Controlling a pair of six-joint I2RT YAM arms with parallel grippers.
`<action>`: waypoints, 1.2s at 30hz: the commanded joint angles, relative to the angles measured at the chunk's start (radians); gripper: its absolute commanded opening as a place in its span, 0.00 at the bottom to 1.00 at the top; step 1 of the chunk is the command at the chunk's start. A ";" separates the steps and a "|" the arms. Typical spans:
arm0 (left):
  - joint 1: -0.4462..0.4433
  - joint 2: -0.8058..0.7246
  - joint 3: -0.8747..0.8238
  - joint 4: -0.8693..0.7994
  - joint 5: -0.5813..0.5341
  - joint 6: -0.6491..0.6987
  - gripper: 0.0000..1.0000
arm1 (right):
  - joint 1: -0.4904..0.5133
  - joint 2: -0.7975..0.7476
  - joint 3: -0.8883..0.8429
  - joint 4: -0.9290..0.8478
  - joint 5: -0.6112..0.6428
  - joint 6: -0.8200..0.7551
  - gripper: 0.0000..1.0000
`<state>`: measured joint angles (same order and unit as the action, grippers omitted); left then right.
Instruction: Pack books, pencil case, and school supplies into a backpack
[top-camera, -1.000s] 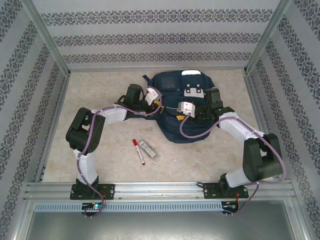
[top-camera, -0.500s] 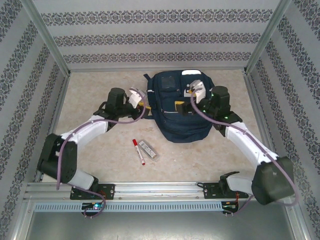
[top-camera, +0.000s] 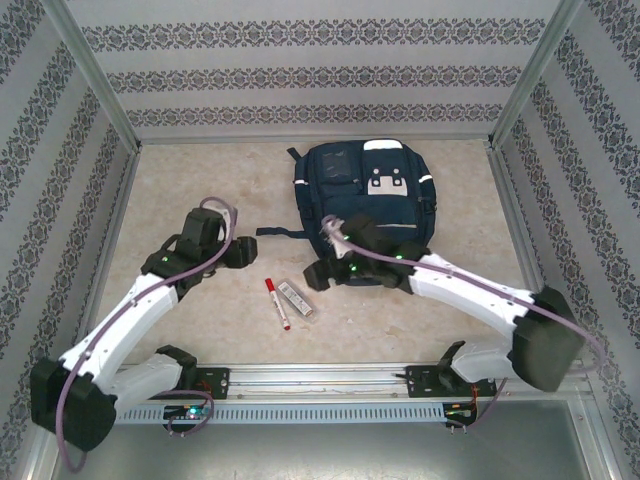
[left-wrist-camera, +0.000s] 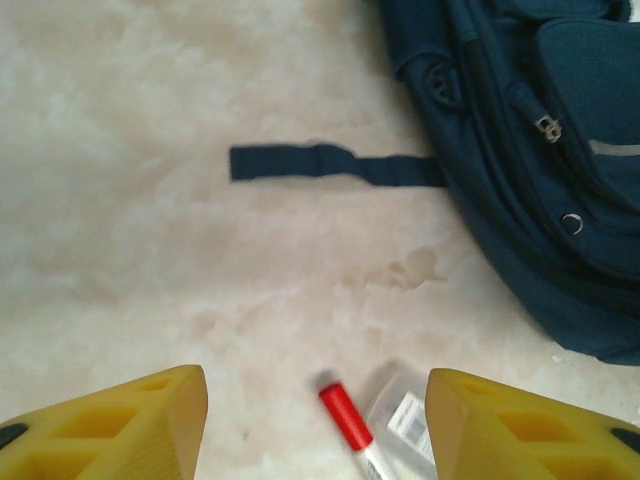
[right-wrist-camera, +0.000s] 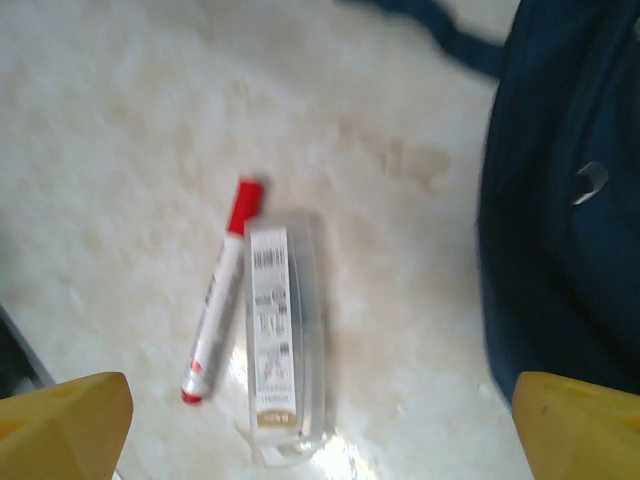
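Bare table (top-camera: 180, 180) is free across the left and lower centre of the top view. Just below the gap between my left pincer (top-camera: 250, 253) and right pincer (top-camera: 316, 272), the marker (top-camera: 278, 303) and pencil case (top-camera: 296, 299) lie side by side. The backpack (top-camera: 365, 200) blocks upper centre, its strap (top-camera: 280, 232) trailing leftward; patterned walls (top-camera: 60, 200) hem both sides
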<state>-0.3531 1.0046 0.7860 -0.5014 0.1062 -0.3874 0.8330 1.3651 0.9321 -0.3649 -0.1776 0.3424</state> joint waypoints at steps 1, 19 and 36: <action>0.010 -0.033 -0.043 -0.143 -0.047 -0.135 0.60 | 0.093 0.120 0.095 -0.188 0.144 -0.057 0.98; 0.030 -0.048 -0.058 -0.169 -0.001 -0.080 0.62 | 0.251 0.568 0.306 -0.352 0.226 -0.173 0.73; 0.013 0.025 0.052 0.057 0.285 0.118 0.60 | 0.137 0.279 0.165 -0.216 0.204 -0.134 0.46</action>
<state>-0.3336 1.0313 0.7918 -0.5549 0.2909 -0.3855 0.9955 1.7325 1.1152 -0.6167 0.0082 0.1844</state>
